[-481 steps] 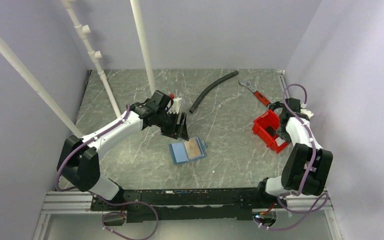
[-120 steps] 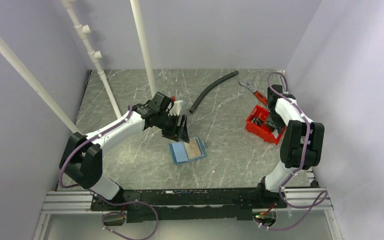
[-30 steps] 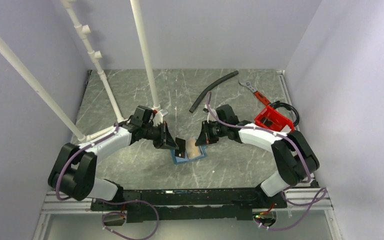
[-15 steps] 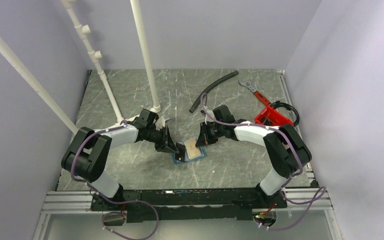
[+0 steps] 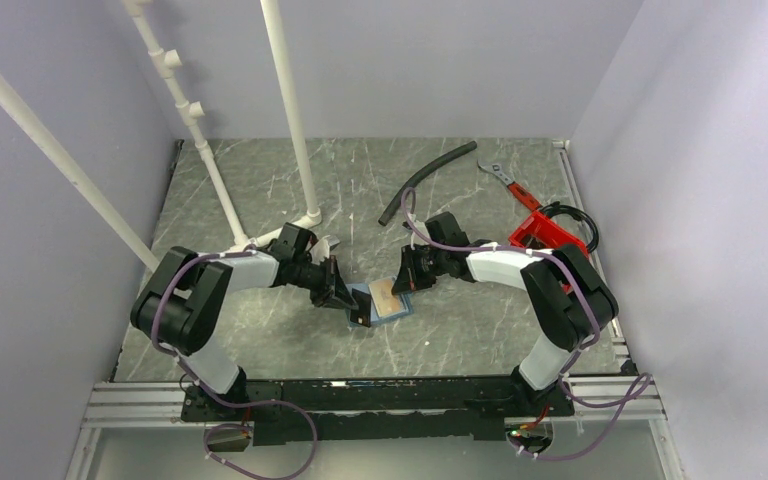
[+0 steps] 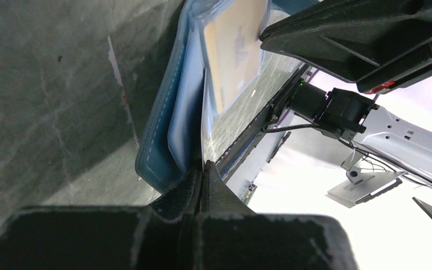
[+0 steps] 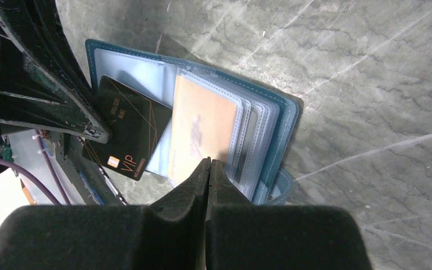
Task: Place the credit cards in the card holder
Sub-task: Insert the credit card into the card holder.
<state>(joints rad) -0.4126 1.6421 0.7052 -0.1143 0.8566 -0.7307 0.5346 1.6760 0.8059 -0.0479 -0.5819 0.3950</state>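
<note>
Worktop [image 5: 470,320]: smooth grey stone-look slab, veined, low sheen. Holder [image 6: 156,143]: blue leather-look cover, stitched edge, matt. Its sleeves [image 7: 253,129] are clear soft plastic, glossy, with dotted seams. Black card [image 7: 126,132] is glossy plastic with gold print; tan card [image 7: 199,126] looks matt behind its sleeve. Fingers [image 7: 174,214] black, matt, faintly grainy, scuffed. Bin [image 5: 538,232] red hard plastic, shiny. Hose [image 5: 425,172] black, matt, rubbery. Pipes [image 5: 287,100] white smooth plastic.
</note>
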